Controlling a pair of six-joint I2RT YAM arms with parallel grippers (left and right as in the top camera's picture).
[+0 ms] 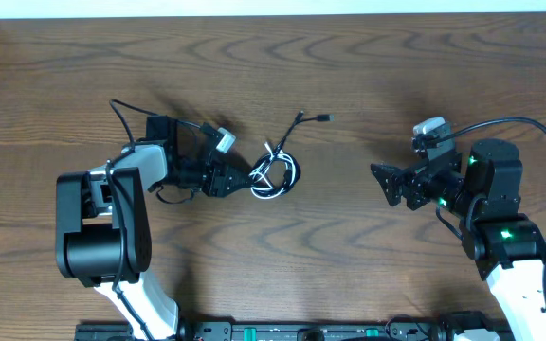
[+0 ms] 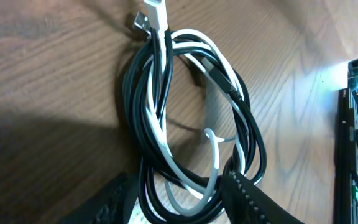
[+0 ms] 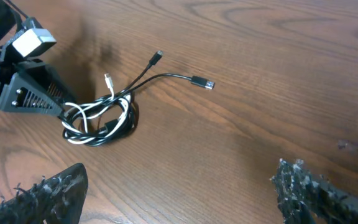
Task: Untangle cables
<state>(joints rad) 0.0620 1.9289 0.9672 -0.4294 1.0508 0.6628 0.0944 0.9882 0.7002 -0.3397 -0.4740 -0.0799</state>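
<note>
Dark wood-grain table (image 1: 349, 57), viewed from above.

Item: black cord (image 2: 252, 134) and white cord (image 2: 156, 118), wound together in one small coil lying flat, at the centre. Two black tails ran from the coil toward the far right, each ending in a small plug. A white plug lay at the coil's far edge.

Left gripper (image 1: 251, 177): at the coil's left side, fingers (image 2: 244, 196) set either side of the bunched strands. Whether they pinched the strands could not be told.

Right gripper (image 1: 383, 186): well apart on the right, jaws spread wide, holding nothing.
</note>
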